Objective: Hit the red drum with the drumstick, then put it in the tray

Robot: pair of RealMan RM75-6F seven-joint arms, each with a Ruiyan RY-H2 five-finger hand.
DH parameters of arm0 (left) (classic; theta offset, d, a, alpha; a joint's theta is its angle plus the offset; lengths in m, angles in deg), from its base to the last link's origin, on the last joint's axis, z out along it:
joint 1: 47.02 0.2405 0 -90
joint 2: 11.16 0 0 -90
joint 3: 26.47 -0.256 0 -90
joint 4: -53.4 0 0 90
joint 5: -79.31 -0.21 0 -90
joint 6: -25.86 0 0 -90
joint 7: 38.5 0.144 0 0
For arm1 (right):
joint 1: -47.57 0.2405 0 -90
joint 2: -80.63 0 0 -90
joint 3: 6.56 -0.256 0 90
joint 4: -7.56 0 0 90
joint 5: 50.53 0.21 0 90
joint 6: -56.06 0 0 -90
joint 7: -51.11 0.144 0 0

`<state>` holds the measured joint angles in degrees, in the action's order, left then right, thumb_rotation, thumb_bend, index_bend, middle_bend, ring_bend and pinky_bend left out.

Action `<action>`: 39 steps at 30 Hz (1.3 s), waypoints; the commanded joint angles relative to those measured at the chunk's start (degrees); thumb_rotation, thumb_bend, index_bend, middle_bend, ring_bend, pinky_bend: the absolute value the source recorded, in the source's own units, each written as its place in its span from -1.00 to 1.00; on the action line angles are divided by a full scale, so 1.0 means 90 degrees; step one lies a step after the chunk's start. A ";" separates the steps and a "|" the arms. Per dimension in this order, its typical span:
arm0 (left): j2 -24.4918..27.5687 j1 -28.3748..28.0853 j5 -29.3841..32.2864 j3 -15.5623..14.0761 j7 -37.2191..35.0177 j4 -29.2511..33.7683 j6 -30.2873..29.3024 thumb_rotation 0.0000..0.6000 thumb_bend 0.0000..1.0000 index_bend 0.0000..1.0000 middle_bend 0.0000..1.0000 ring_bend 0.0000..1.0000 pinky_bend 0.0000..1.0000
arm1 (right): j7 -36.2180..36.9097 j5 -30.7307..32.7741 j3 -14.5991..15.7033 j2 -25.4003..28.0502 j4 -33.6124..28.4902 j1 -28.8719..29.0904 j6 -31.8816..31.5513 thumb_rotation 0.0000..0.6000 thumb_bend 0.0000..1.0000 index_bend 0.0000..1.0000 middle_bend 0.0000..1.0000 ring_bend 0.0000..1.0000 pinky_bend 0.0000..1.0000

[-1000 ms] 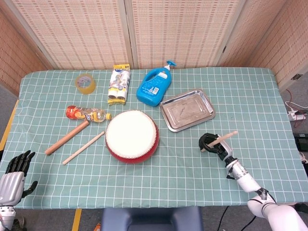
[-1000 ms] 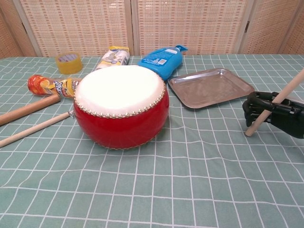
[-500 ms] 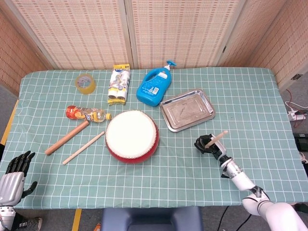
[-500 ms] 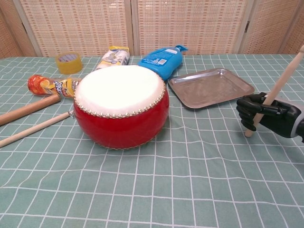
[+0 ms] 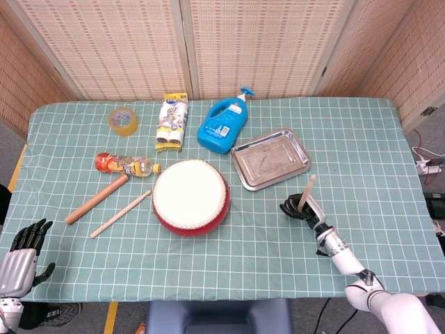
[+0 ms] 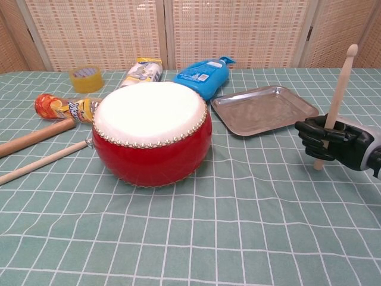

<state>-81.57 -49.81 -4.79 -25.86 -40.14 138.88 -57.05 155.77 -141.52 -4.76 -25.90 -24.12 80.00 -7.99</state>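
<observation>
One stick raised, drum not yet struck

One drumstick (image 6: 334, 104) now stands almost upright in the right robot hand (image 6: 330, 142), where a second ago it leaned well over to the right with its tip pointing away from the drum (image 6: 152, 132). Over that same second the hand has also slid a little toward the drum along the worktop (image 6: 238, 226). I judge this to be the wind-up: the stick is cocked, but the hand remains well apart from the drum, so the strike is still to come, and the tray (image 6: 264, 109) step after it.

The right robot hand's fingers are wrapped tightly around the lower part of the stick, with the butt end poking out below, close to the cloth. The forearm lies low, reaching in from the right edge. The tray lies just behind the hand, empty.

The left robot hand (image 5: 21, 254) sits at the near left corner, fingers spread, holding nothing, a short way from the near ends of the spare sticks (image 5: 119, 213) beside the drum.
</observation>
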 commanded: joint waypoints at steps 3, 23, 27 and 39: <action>-0.0006 -0.0003 0.0004 -0.0003 -0.0009 -0.0013 0.0012 1.00 -0.50 -0.95 -1.00 -1.00 -1.00 | -0.0103 0.0100 -0.0114 -0.0076 0.0037 -0.0031 -0.0045 0.72 -0.35 0.91 0.86 0.92 1.00; 0.0004 -0.0012 -0.0005 0.0005 0.0019 -0.0028 -0.0004 1.00 -0.49 -0.95 -1.00 -1.00 -1.00 | -0.1477 0.0201 -0.0528 0.0578 -0.0949 0.0290 -0.0229 0.85 0.68 1.00 1.00 1.00 1.00; -0.0002 -0.0010 -0.0037 0.0004 -0.0030 -0.0046 -0.0032 1.00 -0.49 -0.95 -1.00 -1.00 -1.00 | -0.3541 0.0293 -0.0812 0.1147 -0.1998 0.0691 0.0070 0.95 0.69 1.00 1.00 1.00 1.00; 0.0038 -0.0003 -0.0199 -0.0027 -0.0106 -0.0017 -0.0149 1.00 -0.49 -0.95 -1.00 -1.00 -1.00 | -1.0578 0.2010 -0.1791 0.1576 -0.3938 0.1815 0.1542 0.97 0.69 1.00 1.00 1.00 1.00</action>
<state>-81.29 -49.87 -6.49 -26.06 -41.03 138.69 -58.30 87.35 -132.53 -15.61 -13.57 -50.74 89.98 -0.89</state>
